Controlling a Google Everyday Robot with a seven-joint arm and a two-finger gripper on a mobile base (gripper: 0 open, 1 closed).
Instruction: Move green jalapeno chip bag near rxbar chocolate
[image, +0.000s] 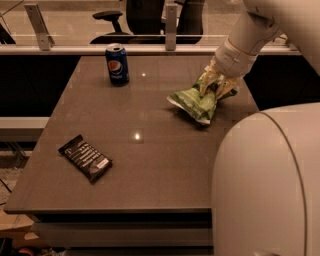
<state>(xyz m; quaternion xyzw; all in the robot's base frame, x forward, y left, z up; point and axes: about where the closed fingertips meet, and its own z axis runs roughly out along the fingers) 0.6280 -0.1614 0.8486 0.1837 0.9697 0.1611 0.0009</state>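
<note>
The gripper (216, 86) pinches the far end of the bag (194, 102), on the right of the surface (150, 170), well apart from the rxbar (85, 157). The bag seems light, soft and slippery; holding its crumpled end looks sensible.

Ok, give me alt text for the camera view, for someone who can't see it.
The robot's gripper clasps the right end of the green jalapeno chip bag at the far right of the table. The rxbar chocolate lies apart at the near left, and a blue Pepsi can stands at the far left.
</note>
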